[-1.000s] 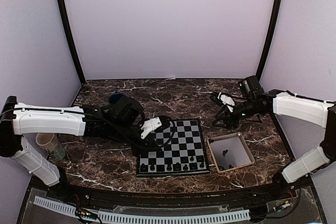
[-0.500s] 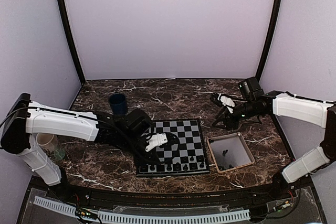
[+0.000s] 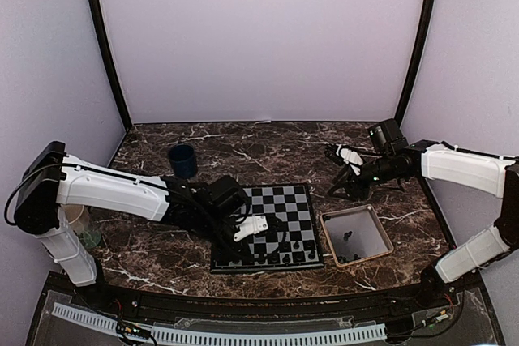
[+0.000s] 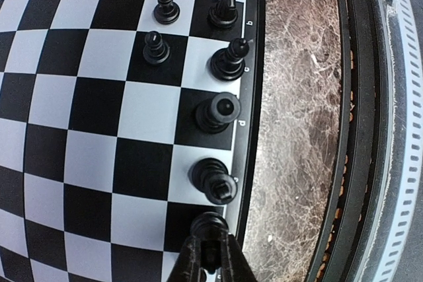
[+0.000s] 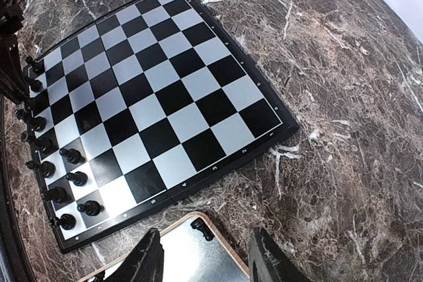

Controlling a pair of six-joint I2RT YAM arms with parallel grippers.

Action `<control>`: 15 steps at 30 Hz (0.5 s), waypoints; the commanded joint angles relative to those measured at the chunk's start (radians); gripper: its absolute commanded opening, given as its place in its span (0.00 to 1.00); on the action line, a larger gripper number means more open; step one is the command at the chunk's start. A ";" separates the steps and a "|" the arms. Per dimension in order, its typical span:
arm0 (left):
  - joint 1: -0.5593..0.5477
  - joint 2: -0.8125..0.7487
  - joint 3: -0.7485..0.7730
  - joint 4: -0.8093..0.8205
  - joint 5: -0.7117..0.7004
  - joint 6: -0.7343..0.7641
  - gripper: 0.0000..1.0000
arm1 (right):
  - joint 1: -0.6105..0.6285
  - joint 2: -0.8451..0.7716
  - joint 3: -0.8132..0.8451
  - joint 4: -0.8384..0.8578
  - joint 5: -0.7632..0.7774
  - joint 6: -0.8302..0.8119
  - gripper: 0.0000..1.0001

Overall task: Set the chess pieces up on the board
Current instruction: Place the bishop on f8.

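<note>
Over the board [image 3: 285, 200], the left gripper [image 4: 210, 259] is clamped on one of the chess pieces [image 4: 210, 224] in its near row beside others already standing, so placing seems underway and calls for lowering squarely, then releasing, while the right gripper [image 5: 208, 265], half-open and empty, hangs off the board's far right corner.

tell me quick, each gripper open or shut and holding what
left gripper: shut on a chess piece, at the edge of the board.
right gripper: open, holding nothing.
</note>
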 commanded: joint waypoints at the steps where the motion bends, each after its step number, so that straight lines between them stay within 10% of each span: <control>1: -0.009 0.016 0.036 -0.029 0.010 0.018 0.10 | -0.004 -0.003 -0.010 0.012 0.007 -0.010 0.45; 15: -0.009 0.005 0.018 -0.044 -0.047 0.019 0.10 | -0.005 -0.003 -0.010 0.010 0.009 -0.012 0.45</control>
